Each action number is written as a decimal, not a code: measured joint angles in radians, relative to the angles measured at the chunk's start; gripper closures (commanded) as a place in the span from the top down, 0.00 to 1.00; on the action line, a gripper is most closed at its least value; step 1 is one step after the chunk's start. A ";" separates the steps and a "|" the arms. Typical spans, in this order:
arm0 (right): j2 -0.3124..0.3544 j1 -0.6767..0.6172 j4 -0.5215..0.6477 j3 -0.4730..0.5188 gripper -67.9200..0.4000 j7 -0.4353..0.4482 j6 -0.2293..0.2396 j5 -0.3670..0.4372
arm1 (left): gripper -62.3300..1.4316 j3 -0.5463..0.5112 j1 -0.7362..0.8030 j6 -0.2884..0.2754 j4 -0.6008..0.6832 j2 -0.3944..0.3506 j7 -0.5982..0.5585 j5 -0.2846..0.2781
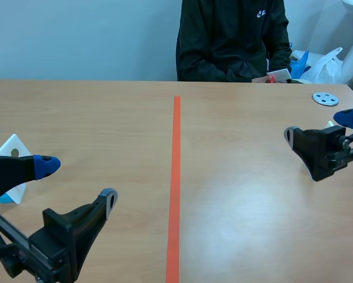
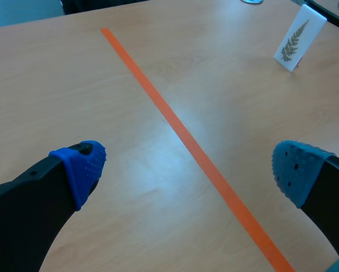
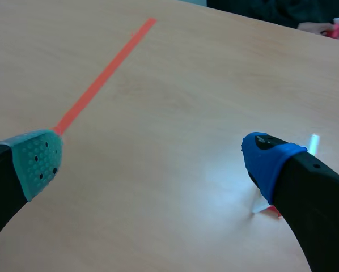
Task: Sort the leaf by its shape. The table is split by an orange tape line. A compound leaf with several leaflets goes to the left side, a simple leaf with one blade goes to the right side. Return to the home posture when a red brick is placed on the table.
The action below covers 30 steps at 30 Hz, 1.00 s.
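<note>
Noted a white leaf card (image 2: 297, 38) printed with a fern-like compound leaf (image 2: 293, 43), many small leaflets set along one stem, brownish green on the white ground. Stands upright on a short edge, tilted a little back, printed face toward the left wrist camera, on the right side of the orange tape line (image 2: 181, 131) and well apart from it. Recorded also a second white card (image 1: 12, 154) standing on the left side, well apart from the line, a blue patch at its foot, face blank in the scene view, so leaf shape not readable.
</note>
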 measured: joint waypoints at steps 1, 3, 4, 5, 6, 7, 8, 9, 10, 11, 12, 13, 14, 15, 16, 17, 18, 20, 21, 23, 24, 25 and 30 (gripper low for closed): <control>0.000 -0.024 0.022 0.000 1.00 0.000 0.000 0.000 | 1.00 0.000 0.000 0.000 0.000 0.000 0.000 0.000; 0.000 -0.070 0.063 0.000 1.00 0.000 0.003 0.000 | 1.00 0.000 0.000 0.000 0.000 -0.003 0.000 0.000; 0.000 -0.093 0.083 0.000 1.00 0.000 0.003 0.000 | 1.00 0.000 0.000 0.000 0.000 -0.009 0.000 0.000; 0.000 -0.115 0.102 0.000 1.00 0.000 0.003 0.000 | 1.00 0.000 0.000 0.000 0.000 -0.017 0.000 0.000; 0.000 -0.136 0.120 0.000 1.00 0.000 0.003 0.000 | 1.00 0.000 0.000 0.000 0.000 -0.025 0.000 0.000; -0.001 -0.156 0.137 0.000 1.00 0.000 0.003 -0.001 | 1.00 0.000 0.000 0.000 0.000 -0.033 0.000 0.000; -0.003 -0.176 0.154 0.000 1.00 0.000 0.003 -0.001 | 1.00 0.000 0.000 0.000 0.000 -0.041 0.000 0.000; -0.006 -0.194 0.168 0.000 1.00 0.000 0.003 -0.002 | 1.00 0.000 0.000 0.000 0.000 -0.048 0.000 0.000; -0.013 -0.212 0.182 0.000 1.00 0.000 0.003 -0.004 | 1.00 0.000 0.000 0.000 0.000 -0.053 0.000 0.000; -0.024 -0.229 0.193 0.000 1.00 0.000 0.003 -0.003 | 1.00 0.000 0.000 0.000 0.000 -0.056 0.000 0.000; -0.036 -0.245 0.203 0.000 1.00 0.000 0.003 -0.004 | 1.00 0.000 0.000 0.000 0.000 -0.055 0.000 0.000; -0.048 -0.261 0.211 0.000 1.00 0.000 0.003 -0.004 | 1.00 0.000 0.000 0.000 0.000 -0.055 0.000 0.000; -0.059 -0.274 0.218 0.000 1.00 0.000 0.003 -0.004 | 1.00 0.000 0.000 0.000 0.000 -0.055 0.000 0.000; -0.068 -0.285 0.224 0.000 1.00 -0.001 0.003 -0.004 | 1.00 0.000 0.000 0.000 0.000 -0.055 0.000 0.000; -0.074 -0.292 0.229 0.000 1.00 -0.001 0.003 -0.004 | 1.00 0.000 0.000 0.000 0.000 -0.055 0.000 0.000; -0.077 -0.297 0.231 0.000 1.00 -0.001 0.003 -0.004 | 1.00 0.000 0.000 0.000 0.000 -0.055 0.000 0.000; -0.080 -0.302 0.233 0.000 1.00 -0.001 0.003 -0.004 | 1.00 0.000 0.000 0.000 0.000 -0.055 -0.001 0.000; -0.087 -0.309 0.233 0.000 1.00 -0.006 0.003 -0.004 | 1.00 0.000 0.000 0.000 0.000 -0.055 0.000 0.000; -0.090 -0.312 0.233 0.000 1.00 -0.008 0.003 -0.004 | 1.00 0.000 0.000 0.000 0.000 -0.055 0.000 0.000; -0.092 -0.314 0.233 0.000 1.00 -0.007 0.003 -0.004 | 1.00 0.000 0.000 0.000 0.000 -0.055 0.000 0.000; -0.092 -0.314 0.233 0.000 1.00 -0.008 0.003 -0.004 | 1.00 0.000 0.000 0.000 0.000 -0.055 0.000 0.000; -0.092 -0.314 0.233 0.000 1.00 -0.008 0.003 -0.004 | 1.00 0.000 0.000 0.000 0.000 -0.055 0.000 -0.001; -0.092 -0.314 0.233 0.000 1.00 -0.007 0.003 -0.008 | 1.00 0.000 0.000 0.000 0.000 -0.055 0.000 -0.001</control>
